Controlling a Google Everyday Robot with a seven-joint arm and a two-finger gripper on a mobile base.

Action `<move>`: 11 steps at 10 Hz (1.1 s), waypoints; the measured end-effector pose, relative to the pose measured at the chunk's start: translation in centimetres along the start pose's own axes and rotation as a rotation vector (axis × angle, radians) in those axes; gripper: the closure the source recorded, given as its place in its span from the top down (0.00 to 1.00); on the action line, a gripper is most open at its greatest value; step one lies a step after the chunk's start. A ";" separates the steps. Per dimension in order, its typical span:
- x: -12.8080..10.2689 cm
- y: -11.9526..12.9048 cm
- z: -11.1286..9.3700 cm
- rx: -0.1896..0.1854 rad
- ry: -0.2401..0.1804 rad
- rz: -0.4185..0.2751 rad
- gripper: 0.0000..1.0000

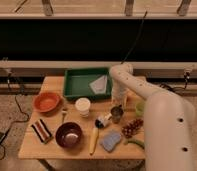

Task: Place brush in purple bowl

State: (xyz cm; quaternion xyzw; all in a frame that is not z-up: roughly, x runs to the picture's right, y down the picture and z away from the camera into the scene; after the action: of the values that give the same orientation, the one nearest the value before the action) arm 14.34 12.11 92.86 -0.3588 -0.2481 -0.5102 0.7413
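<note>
"So, in the camera view, where is the gripper [119,103] against the metal cup [117,115]?"

"It hangs just behind the cup and a little above it, at the end of the white arm [123,82] that comes down beside the green tray [79,86]. Whether it is spread or pressed together, I cannot tell."

"And the brush [102,120]?"

"It lies on the table [39,151], just beside the cup on the picture's left, maybe touching it. The round head seems to point away from the cup, toward the front, and the slim handle seems to run back to the cup. So the long axis goes slanted across the table. From the gripper the brush is forward and slightly left, near. I judge the gripper is already at the handle's end."

"The purple bowl [68,124]?"

"Further left of the cup and nearer the front edge, apart from the brush. The yellow vegetable [94,141] lies just beside it on the cup's side. The bowl looks empty. The orange bowl [37,98], well left of the cup, looks empty also. The tray holds a pale folded sheet [98,84]."
</note>
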 end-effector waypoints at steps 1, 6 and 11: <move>-0.1 -0.1 -0.1 0.003 -0.002 -0.001 0.01; -0.1 -0.4 -0.2 0.005 -0.002 -0.006 0.01; -2.9 -0.8 -8.0 0.135 -0.016 -0.042 0.01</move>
State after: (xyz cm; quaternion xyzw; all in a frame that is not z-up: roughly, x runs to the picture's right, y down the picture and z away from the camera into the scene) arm 12.57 7.32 86.00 -0.3069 -0.2950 -0.5048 0.7510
